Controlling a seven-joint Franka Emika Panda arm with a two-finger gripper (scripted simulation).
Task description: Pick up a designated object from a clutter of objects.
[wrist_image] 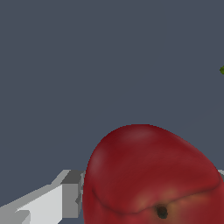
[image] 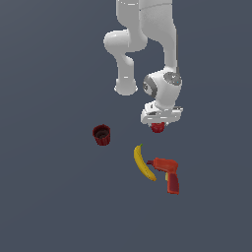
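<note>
While the arm hung low: claw (image: 158, 124) sat around the apple (wrist_image: 151, 175), one finger (wrist_image: 70, 194) against its flank; whether clamped, I could not tell
Apple: under the claw, apart from the rest
Handling: likely light, stiff, slick; grip across its widest girth
Nearby: cup (image: 102, 134), banana (image: 143, 163), drill (image: 168, 173); none obstructed

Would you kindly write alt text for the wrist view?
A glossy round red apple with a dark stem dimple fills the lower frame, a grey pincer finger right beside it. The bare dark grey floor lies behind.
</note>
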